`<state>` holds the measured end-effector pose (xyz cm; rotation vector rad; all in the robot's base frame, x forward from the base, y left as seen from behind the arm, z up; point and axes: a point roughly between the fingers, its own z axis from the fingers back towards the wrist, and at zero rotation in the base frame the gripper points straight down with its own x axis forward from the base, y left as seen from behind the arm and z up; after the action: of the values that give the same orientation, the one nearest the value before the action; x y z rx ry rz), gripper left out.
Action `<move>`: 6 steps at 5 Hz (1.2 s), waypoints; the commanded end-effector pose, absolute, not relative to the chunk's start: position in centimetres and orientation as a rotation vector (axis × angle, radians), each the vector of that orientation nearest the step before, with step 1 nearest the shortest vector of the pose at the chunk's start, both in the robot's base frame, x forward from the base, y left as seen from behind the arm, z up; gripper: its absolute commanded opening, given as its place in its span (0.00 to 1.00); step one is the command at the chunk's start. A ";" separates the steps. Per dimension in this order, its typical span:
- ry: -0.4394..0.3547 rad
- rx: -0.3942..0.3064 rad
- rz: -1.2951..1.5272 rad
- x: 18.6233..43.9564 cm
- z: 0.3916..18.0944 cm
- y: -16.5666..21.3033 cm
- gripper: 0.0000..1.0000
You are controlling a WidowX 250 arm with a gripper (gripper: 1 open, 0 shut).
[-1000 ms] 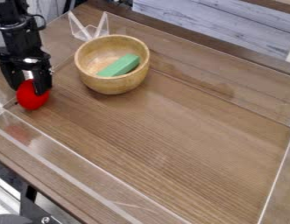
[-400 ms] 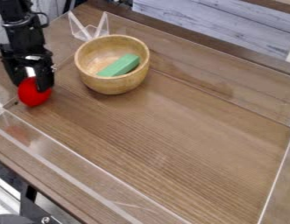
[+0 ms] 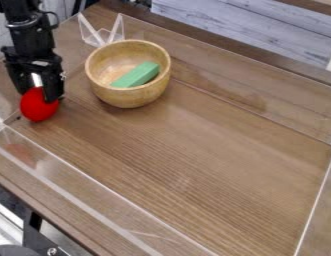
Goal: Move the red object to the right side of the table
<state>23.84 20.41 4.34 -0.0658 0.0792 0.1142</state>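
Red object [image 3: 40,107]: 1; wooden bowl [image 3: 128,73]: 1

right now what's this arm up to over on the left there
A single robot arm has its gripper pointing down over the red object, jaws open on either side of it, at the left end of the table. The object sits on the tabletop, not lifted. Beside it is a wooden bowl holding a flat green piece. The table's right side is where the red object should go.

The gripper [image 3: 37,86] covers the top of the red object [image 3: 41,106], and the arm above gets cut off by the frame's top edge.
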 end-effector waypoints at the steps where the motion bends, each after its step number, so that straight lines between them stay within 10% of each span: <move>1: 0.035 -0.029 0.125 23.8 5.9 21.4 1.00; 3: 0.039 -0.039 0.177 22.3 4.8 21.5 1.00; 4: 0.031 -0.045 0.146 21.9 4.9 20.6 0.00; 6: 0.000 -0.064 0.114 21.8 7.2 19.3 0.00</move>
<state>21.01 18.57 5.12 -0.1150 0.0611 0.1154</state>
